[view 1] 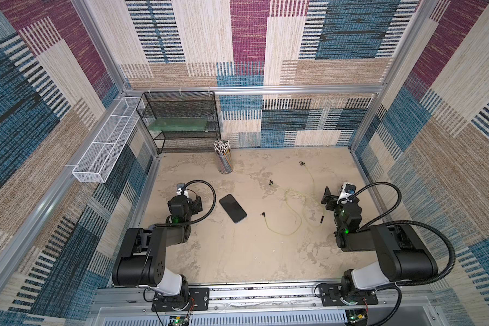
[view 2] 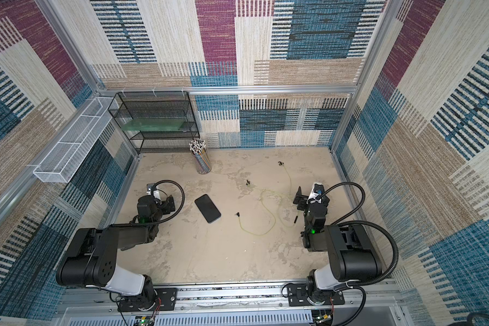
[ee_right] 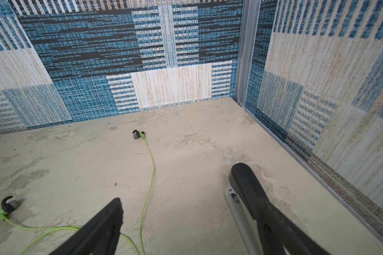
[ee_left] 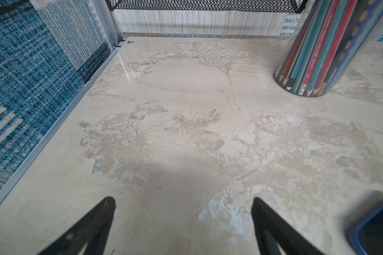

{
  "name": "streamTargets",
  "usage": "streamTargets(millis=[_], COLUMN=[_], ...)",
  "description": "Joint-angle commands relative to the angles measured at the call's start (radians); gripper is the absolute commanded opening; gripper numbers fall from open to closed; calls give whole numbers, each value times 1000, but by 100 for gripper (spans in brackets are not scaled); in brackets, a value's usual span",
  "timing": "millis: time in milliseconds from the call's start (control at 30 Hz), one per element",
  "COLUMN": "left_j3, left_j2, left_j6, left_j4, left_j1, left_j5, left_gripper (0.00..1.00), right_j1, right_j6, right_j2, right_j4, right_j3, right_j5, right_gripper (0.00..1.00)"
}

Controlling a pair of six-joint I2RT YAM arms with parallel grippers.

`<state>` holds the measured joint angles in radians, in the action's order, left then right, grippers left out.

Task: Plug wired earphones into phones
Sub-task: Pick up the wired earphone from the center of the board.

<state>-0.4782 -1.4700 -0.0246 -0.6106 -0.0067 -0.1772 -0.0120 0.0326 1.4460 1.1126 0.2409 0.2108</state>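
The black phone [view 1: 233, 208] lies flat, screen up, left of the table's middle, in both top views [view 2: 207, 208]. The earphones' pale green cable [view 1: 283, 234] sprawls to its right. Their black plug [view 1: 263, 214] lies loose a short way from the phone. One earbud [ee_right: 138, 134] is farther back, another [ee_right: 8, 206] nearer the middle. My left gripper [view 1: 196, 202] hovers left of the phone, open and empty [ee_left: 183, 202]; a blue-rimmed dark corner [ee_left: 376, 229] shows beside it. My right gripper [view 1: 328, 197] is open over the cable's right side, holding nothing [ee_right: 178, 184].
A cup of coloured pencils [view 1: 224, 158] stands at the back, close ahead of the left gripper [ee_left: 314, 55]. A black mesh shelf [view 1: 181, 121] fills the back left corner and a white mesh basket [view 1: 102, 149] hangs on the left wall. Patterned walls close in three sides.
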Motion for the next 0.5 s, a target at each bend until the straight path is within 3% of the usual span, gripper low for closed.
streamTargets(millis=[0,100,233,300,400,467], left_j3=[-147,-269,-363,-357,-325,-312], left_j2=[142,255,311,311,312,326], left_j6=[-32,-174,-416,-551,-691,-717], left_j4=[299,513,700,729,745,775], left_j1=[-4,-5,-33,-44,-74,-102], left_j5=[-53,-73,112,282,470,496], left_gripper=[95,92,86,83,79,74], right_j1=[-59,-115,-296,-406,-563,-680], right_j6=[-59,49,143,199,306,361], right_j2=[-149,-226,-198,-153,-56,13], right_j4=[-292,-808,-1275,-1471,-1718,-1819], right_j3=[112,329,545,642,758,809], right_j5=[72,96,117,80,-72,-106], right_gripper=[95,95,98,83,77,74])
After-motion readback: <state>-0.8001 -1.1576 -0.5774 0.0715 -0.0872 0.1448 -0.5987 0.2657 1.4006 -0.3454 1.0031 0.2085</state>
